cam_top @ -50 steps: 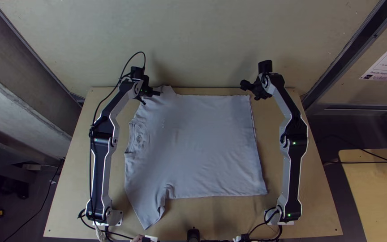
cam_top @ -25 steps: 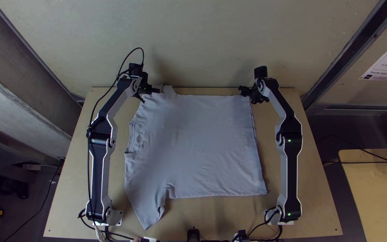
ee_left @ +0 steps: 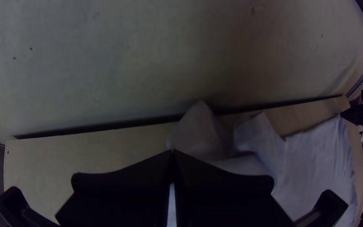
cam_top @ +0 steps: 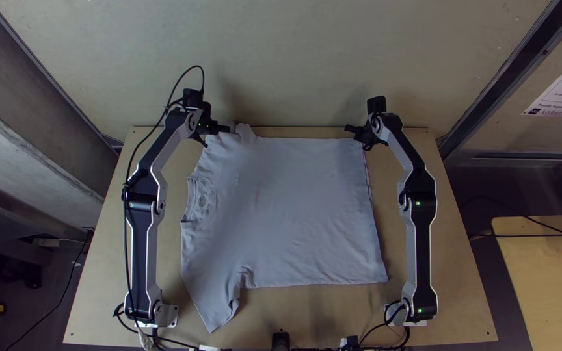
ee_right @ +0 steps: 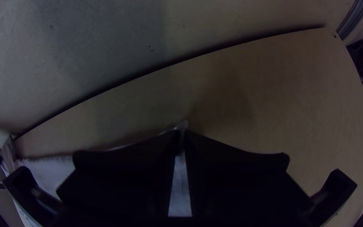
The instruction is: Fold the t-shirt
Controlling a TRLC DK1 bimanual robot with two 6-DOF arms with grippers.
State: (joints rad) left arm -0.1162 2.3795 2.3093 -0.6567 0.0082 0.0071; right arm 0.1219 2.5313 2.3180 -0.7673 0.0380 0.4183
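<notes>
The light grey t-shirt (cam_top: pixel 294 208) lies spread on the table, its collar toward the left and one sleeve toward the near edge. At its far left sleeve, my left gripper (cam_top: pixel 221 134) is shut on the cloth. My right gripper (cam_top: pixel 360 136) is at the far right hem corner, shut on it. In the left wrist view the left gripper (ee_left: pixel 172 153) has its tips together, with raised folds of the t-shirt (ee_left: pixel 200 138) just beyond. Between the tips of the right gripper (ee_right: pixel 182 133) a small bit of the t-shirt (ee_right: pixel 182 124) pokes out.
Bare wood of the table (cam_top: pixel 424 260) surrounds the shirt. An upright wall panel (cam_top: pixel 294 58) stands right behind the table's far edge. A loose cable (cam_top: pixel 128 188) runs along the left arm.
My right gripper has come a little left and down onto the hem corner. My left gripper has risen slightly, and the cloth at the far left sleeve looks much the same.
</notes>
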